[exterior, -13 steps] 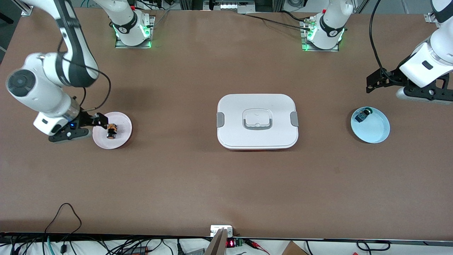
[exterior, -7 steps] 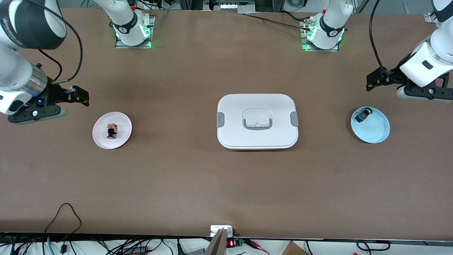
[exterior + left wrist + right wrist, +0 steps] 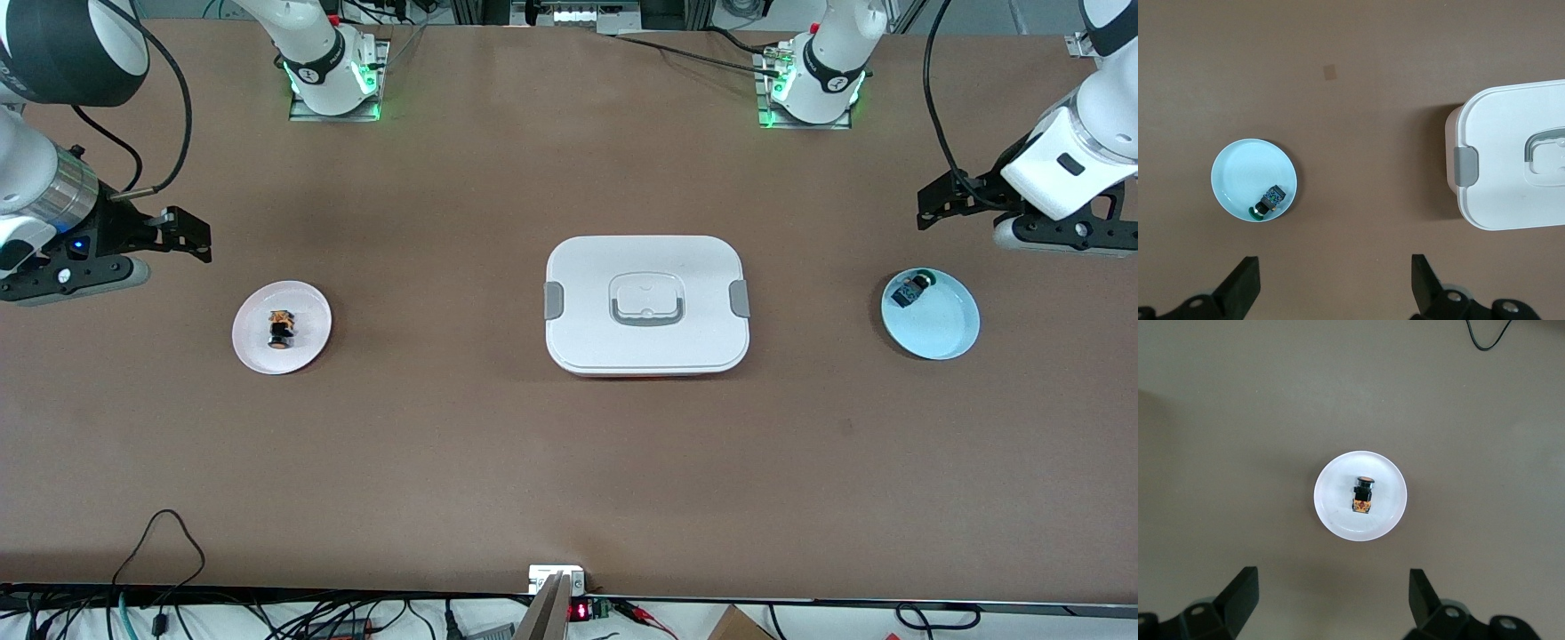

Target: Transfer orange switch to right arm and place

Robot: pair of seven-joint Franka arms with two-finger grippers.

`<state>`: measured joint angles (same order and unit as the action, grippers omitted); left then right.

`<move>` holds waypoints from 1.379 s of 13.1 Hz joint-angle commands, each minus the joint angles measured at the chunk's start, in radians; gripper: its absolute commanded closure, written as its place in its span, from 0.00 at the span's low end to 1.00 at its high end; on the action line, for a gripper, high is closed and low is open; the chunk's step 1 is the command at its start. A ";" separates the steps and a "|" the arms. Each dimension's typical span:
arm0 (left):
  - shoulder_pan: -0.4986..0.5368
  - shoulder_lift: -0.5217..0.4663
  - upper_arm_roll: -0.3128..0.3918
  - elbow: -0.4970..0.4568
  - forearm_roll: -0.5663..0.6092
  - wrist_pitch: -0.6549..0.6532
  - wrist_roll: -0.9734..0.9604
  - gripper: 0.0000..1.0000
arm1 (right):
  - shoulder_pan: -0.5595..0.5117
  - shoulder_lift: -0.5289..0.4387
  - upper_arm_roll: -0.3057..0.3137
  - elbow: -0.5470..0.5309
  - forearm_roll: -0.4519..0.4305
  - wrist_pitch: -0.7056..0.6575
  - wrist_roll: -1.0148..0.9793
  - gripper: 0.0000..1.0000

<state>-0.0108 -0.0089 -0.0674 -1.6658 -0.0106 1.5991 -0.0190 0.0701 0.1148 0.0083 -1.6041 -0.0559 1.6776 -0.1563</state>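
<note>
**readable text: almost none**

no legible words, brands or labels on the plates, the white lidded box or the table. only red lit digits on a small display [image 3: 579, 611] at the table edge nearest the front camera, too small to make out. markings on arm bases unreadable.
</note>
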 commanded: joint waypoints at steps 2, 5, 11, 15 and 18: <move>-0.012 0.004 -0.003 0.023 -0.003 -0.011 -0.024 0.00 | 0.000 0.013 -0.001 0.035 0.008 -0.029 0.007 0.00; -0.017 0.004 -0.008 0.024 -0.003 -0.015 -0.036 0.00 | -0.001 0.013 -0.002 0.032 0.010 -0.027 0.007 0.00; -0.017 0.004 -0.018 0.024 -0.003 -0.016 -0.055 0.00 | 0.011 0.019 0.001 0.032 0.008 -0.042 -0.029 0.00; -0.015 0.006 -0.020 0.026 -0.005 -0.018 -0.056 0.00 | 0.007 0.016 -0.005 0.032 0.007 -0.044 -0.035 0.00; -0.017 0.006 -0.022 0.027 -0.003 -0.018 -0.056 0.00 | 0.007 0.016 -0.007 0.032 0.008 -0.044 -0.034 0.00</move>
<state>-0.0241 -0.0089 -0.0865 -1.6629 -0.0106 1.5991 -0.0640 0.0790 0.1233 0.0032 -1.5992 -0.0559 1.6596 -0.1750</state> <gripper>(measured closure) 0.000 0.000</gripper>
